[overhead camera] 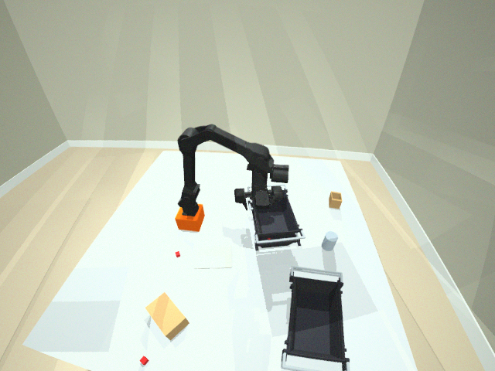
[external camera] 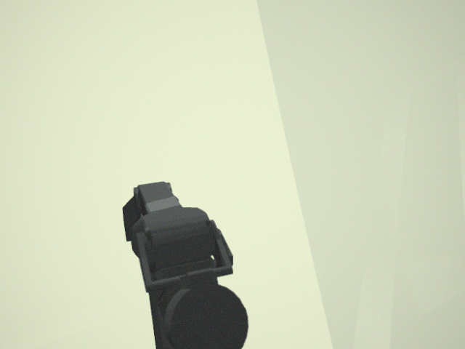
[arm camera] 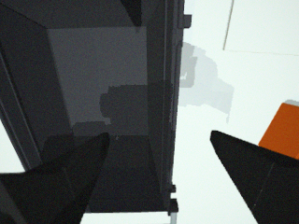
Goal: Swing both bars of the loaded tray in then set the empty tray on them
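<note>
Gripper (overhead camera: 260,203) (arm camera: 160,134) is open and empty, its fingers either side of one long wall of the black tray (overhead camera: 295,219) (arm camera: 169,93) near the arm. That tray's visible floor holds no blocks. A pale bar (overhead camera: 285,238) crosses its near end; a red speck (overhead camera: 268,239) shows beside the bar. The far bar is partly hidden by the arm. Whether a second tray lies under it cannot be told. Another black tray (overhead camera: 292,319), with no blocks visible, stands at front right; its bars (overhead camera: 317,273) (overhead camera: 309,362) are out over its ends.
An orange block (overhead camera: 189,221) (arm camera: 284,133) is at the arm's base. A flat pale sheet (overhead camera: 213,258), a tan block (overhead camera: 165,315) and red cubes (overhead camera: 178,253) (overhead camera: 144,360) lie left. A grey-blue cylinder (overhead camera: 329,241) and small tan box (overhead camera: 335,200) stand right. The exterior view shows arm parts.
</note>
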Motion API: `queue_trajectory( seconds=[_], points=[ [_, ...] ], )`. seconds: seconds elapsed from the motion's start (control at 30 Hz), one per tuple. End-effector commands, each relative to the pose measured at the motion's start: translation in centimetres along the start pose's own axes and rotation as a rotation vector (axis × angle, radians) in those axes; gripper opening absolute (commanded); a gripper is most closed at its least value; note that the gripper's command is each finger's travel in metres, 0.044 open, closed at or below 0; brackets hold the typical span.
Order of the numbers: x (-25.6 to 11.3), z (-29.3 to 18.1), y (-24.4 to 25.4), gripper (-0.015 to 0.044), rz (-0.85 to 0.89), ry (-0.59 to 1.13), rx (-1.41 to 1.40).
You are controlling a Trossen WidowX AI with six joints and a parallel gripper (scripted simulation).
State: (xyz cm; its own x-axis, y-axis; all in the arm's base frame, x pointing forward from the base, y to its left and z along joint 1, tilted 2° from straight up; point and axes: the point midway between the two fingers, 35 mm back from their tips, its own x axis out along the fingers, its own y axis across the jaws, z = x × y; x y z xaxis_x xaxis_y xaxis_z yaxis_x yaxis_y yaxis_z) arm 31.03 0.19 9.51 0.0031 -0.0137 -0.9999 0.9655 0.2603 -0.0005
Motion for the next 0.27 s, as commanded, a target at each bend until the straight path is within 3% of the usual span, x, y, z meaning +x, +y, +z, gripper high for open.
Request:
queue_trajectory(
  seconds=[0.0,0.23],
  points=[
    [-2.4,0.0,-0.1,0.044,0.004,-0.003,0.003],
    [-5.2,-0.1,-0.5,0.044,0.003,-0.004,0.002]
  ],
)
